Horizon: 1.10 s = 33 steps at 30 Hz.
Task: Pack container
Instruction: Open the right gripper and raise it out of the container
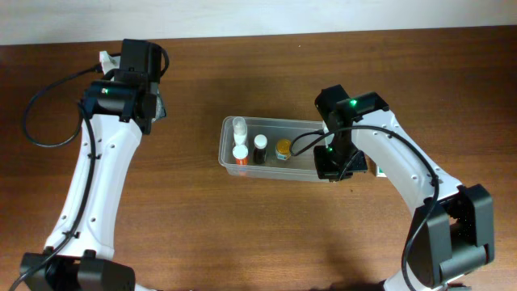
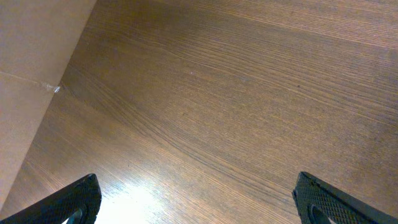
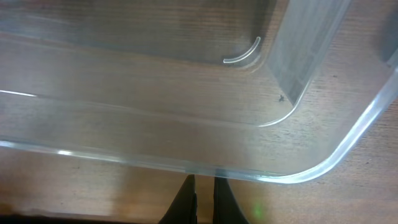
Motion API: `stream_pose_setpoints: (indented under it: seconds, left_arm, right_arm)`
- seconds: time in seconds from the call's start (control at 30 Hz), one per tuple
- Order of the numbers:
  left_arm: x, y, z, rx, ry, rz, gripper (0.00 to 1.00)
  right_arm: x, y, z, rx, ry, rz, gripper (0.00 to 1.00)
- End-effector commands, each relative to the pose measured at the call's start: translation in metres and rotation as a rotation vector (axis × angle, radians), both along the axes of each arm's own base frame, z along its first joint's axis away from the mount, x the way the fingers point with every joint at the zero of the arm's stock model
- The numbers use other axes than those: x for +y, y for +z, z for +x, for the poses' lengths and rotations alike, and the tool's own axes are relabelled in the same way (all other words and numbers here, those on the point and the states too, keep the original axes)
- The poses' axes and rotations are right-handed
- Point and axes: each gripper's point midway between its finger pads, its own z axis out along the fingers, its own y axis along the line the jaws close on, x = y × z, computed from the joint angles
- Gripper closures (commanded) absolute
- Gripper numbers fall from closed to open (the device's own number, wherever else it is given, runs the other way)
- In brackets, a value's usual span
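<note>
A clear plastic container [image 1: 300, 124] sits just right of the centre of a brown wooden table [image 1: 242, 234], its long sides running from 9 to 3 o'clock. Four small items stand in its 9 o'clock half: a white bottle [image 1: 240, 126], a white-capped orange bottle [image 1: 241, 153], a dark bottle [image 1: 260, 147] and a yellow jar [image 1: 283, 149]. The 3 o'clock half is bare. The right gripper [image 3: 204, 186] hangs over that end, its fingers [image 3: 186, 202] drawn narrow with only a slit between them and nothing visible in it. In the wrist view they point toward the tub's rounded corner and rim. A small white-and-green box [image 1: 376, 170] shows just beside the tub's 3 o'clock end, mostly hidden by the arm. The left gripper [image 2: 196, 186] hovers well apart from the tub, toward 10 o'clock of the table, its fingers [image 2: 74, 202] spread wide above bare wood and holding nothing.
</note>
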Motion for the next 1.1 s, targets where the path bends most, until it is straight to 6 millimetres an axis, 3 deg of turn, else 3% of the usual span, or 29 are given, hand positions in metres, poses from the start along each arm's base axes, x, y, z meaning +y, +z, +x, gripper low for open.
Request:
stream_pose_setpoints:
  seconds: [0.0,0.87,1.07]
  left_arm:
    - [0.004,0.015,-0.002,-0.039,0.009,0.008,0.01]
    - [0.004,0.015,-0.002,-0.039,0.009,0.008,0.01]
    - [0.004,0.015,-0.002,-0.040,0.009,0.008,0.01]
  right_arm:
    - [-0.006,-0.002,0.003,-0.020,0.010,-0.030,0.96]
    - [-0.003,-0.004,0.018,-0.084,0.011,-0.021,0.95]
    - [-0.005,-0.004,0.025,-0.115,0.015,-0.038,0.88]
